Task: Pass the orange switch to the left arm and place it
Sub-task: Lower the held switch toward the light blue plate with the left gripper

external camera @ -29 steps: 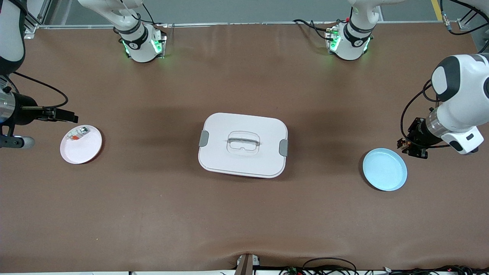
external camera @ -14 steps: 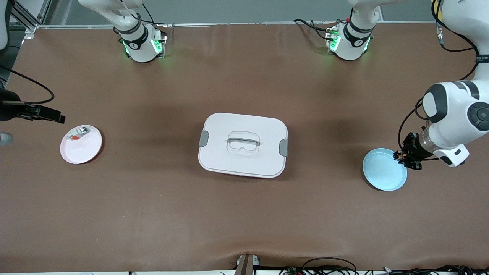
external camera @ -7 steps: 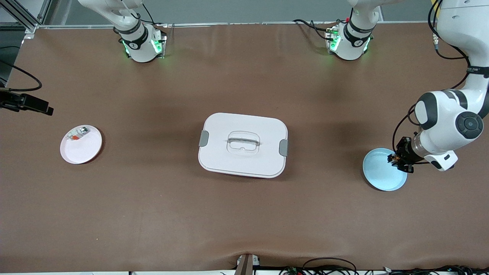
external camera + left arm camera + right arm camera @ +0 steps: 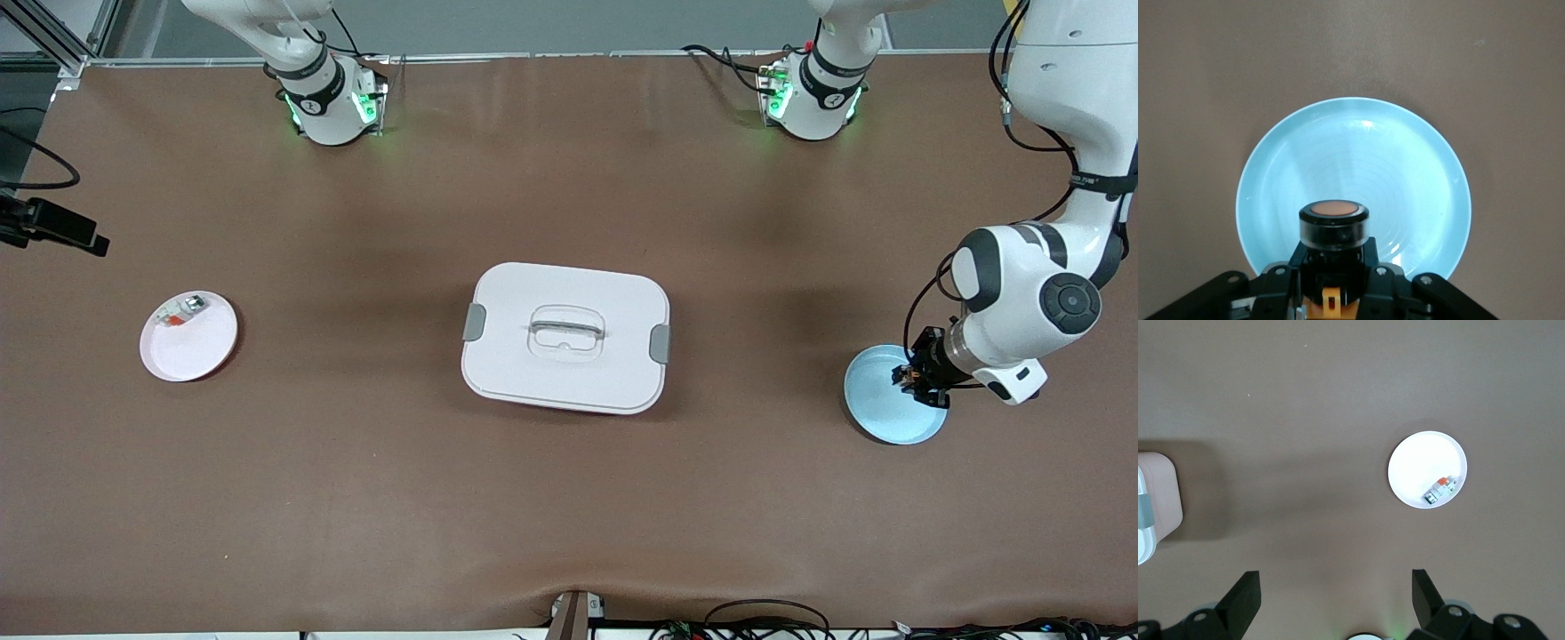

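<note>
Left pincer (image 4: 916,382) was clamped on the orange switch (image 4: 1334,223), low over the blue plate (image 4: 876,425), at mid-height of the front frame at the left arm's end of the tabletop (image 4: 569,516). The switch was held by its dark body, orange face showing to the wrist camera and over the plate's inside near its rim.

Risks, as a judgement:
- The grip sat off the plate's centre, so a release there might let the round body roll or tip onto the rim and off onto the tabletop.
- Dropped from too high, it might bounce out, since the plate is shallow.
- Opening while pressed down could nudge the plate.

The box (image 4: 565,338) sat closed at frame centre, well apart from the left arm, so a collision looked unlikely.

Right pincer (image 4: 1335,603) waited with jaws wide and nothing in them, over the tabletop at the right arm's end, at the far left of the front frame, a little above mid-height. Below it in the frame, the white plate (image 4: 200,351) carried a small white-silver part (image 4: 180,311).

The switch was a tiny black cylinder with a glossy rim, a flat round orange face and an orange-tan piece at the rear between the fingers.
</note>
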### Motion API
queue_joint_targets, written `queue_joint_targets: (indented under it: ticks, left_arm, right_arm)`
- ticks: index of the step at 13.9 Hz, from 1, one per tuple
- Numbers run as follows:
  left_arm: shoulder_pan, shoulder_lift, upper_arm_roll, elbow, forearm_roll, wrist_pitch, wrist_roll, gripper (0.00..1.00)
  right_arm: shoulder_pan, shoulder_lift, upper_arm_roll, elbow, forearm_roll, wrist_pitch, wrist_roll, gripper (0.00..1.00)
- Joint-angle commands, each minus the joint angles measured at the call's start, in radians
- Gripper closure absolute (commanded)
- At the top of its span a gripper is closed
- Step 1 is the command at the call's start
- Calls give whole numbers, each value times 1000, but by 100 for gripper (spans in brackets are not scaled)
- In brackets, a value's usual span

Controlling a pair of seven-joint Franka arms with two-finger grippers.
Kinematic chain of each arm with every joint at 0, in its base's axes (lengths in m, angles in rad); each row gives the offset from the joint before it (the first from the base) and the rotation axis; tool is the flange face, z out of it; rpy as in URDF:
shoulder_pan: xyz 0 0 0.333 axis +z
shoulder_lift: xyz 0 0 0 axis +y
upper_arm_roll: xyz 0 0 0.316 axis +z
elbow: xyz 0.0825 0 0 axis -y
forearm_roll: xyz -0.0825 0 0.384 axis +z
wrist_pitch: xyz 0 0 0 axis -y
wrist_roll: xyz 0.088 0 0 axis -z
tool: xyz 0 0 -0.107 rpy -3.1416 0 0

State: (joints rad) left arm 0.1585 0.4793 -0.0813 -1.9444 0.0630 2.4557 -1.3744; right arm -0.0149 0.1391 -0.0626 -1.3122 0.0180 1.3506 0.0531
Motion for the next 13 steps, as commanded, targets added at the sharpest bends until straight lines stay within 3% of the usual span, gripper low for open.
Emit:
queue_joint_targets:
  ticks: [1,8,13]
  left_arm:
    - [13,41,-8,9,24,48,-3,99]
    - [12,81,-5,4,26,98,-3,99]
    - [12,96,-3,1,28,112,-2,98]
  right_arm:
    - [4,-35,6,-22,-7,-25,-4,0]
    - [-13,-46,72,-1,-53,-39,-2,0]
    - [-13,-84,66,-10,-47,-71,-1,0]
